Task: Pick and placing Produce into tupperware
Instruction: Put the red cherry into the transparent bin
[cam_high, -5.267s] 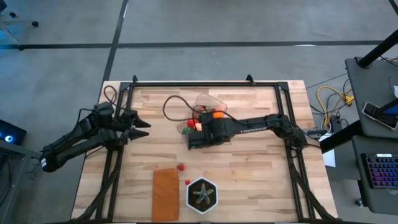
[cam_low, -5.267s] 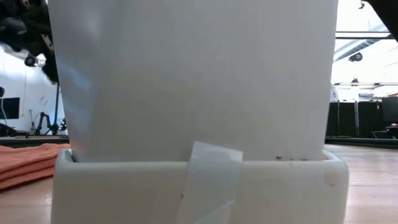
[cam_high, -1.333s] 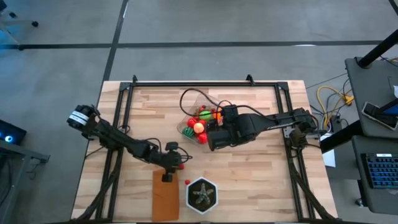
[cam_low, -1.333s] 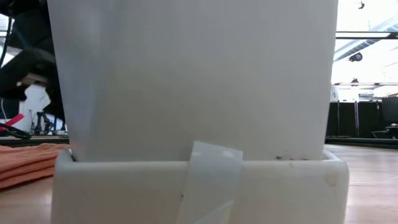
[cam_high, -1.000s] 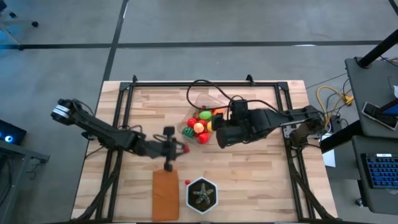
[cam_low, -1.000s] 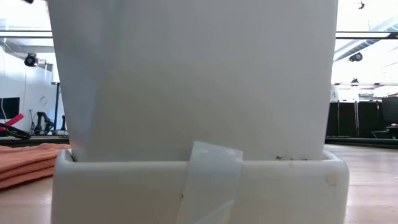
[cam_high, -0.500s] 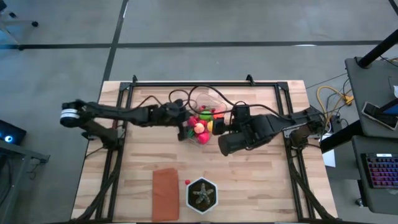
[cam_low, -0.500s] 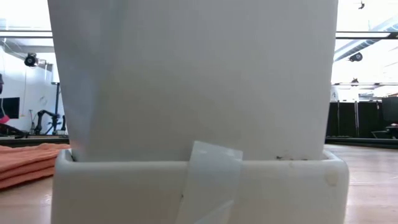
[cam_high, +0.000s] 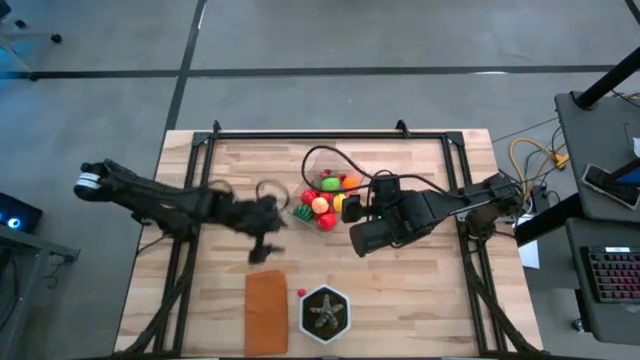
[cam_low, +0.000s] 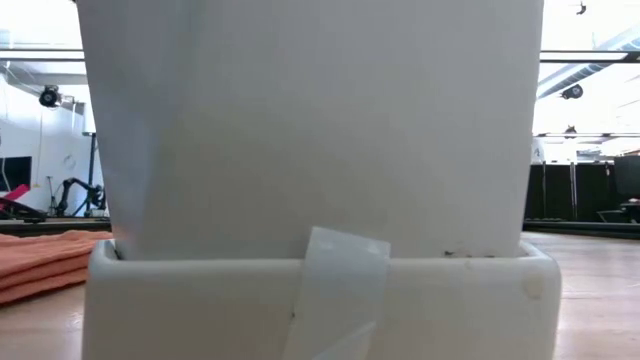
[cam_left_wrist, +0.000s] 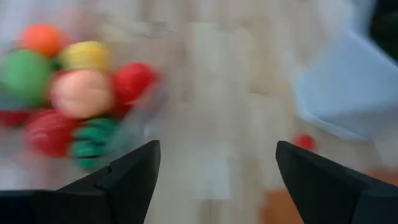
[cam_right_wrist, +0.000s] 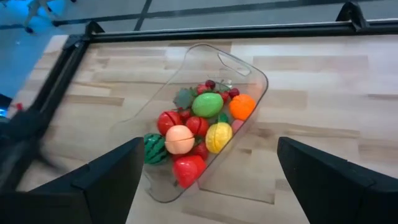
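My left gripper (cam_left_wrist: 214, 162) has its fingers spread wide with nothing between them; it hangs over bare wood just beside the tupperware (cam_high: 322, 190), on its left side in the high view. I read that as an empty claw clear of the container, free to go for another piece. From its wrist camera I see the produce (cam_left_wrist: 81, 93) heaped behind the clear wall, and farther off one small red piece (cam_left_wrist: 303, 142) lying loose on the table (cam_high: 420, 290) near the white-walled pot (cam_left_wrist: 348, 93).

My right gripper (cam_right_wrist: 208, 180) is also wide open and holds nothing. It hovers just right of the tupperware, looking down into it, probably parked there so as not to block the left arm's path.

The container sits mid-table, crowded with red, green, orange and yellow pieces. The stray red piece (cam_high: 301, 293) lies between the orange-brown rectangle (cam_high: 265, 312) and the potted plant (cam_high: 325, 313), so I judge the job nearly finished, with that one left.
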